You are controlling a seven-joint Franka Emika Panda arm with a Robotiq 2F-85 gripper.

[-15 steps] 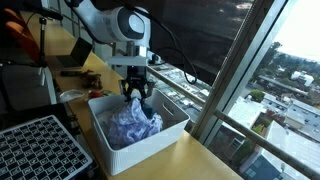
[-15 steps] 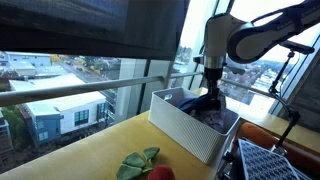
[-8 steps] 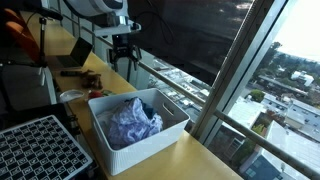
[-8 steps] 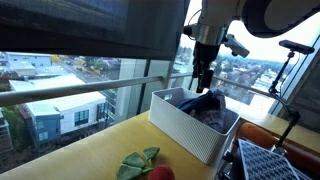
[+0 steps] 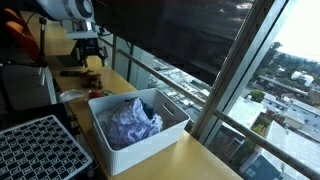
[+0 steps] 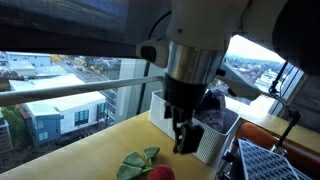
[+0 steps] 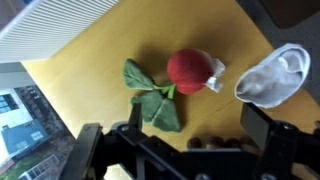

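My gripper [image 7: 175, 140] stands open and empty above the wooden table [image 7: 110, 45]. Its dark fingers [image 7: 266, 128] show along the bottom of the wrist view. Below it lies a red toy radish [image 7: 188, 72] with green leaves [image 7: 152, 98] and a white tip. A crumpled white cloth [image 7: 274, 78] sits just beside the radish. In both exterior views the gripper [image 5: 89, 52] [image 6: 184, 143] is away from the white bin [image 5: 145, 150]. A bluish-purple cloth [image 5: 130, 122] lies in that bin. The radish [image 6: 146, 166] rests on the table beneath the gripper.
A black grid tray [image 5: 40, 150] [image 6: 275, 162] lies beside the bin. The bin's white wall [image 7: 45, 25] runs along the top left of the wrist view. Large windows [image 5: 250, 70] and a railing border the table. Clutter and cables stand behind the arm [image 5: 60, 8].
The gripper opened over the bin, left the cloth in it, and swung away to hang above the radish on the table.
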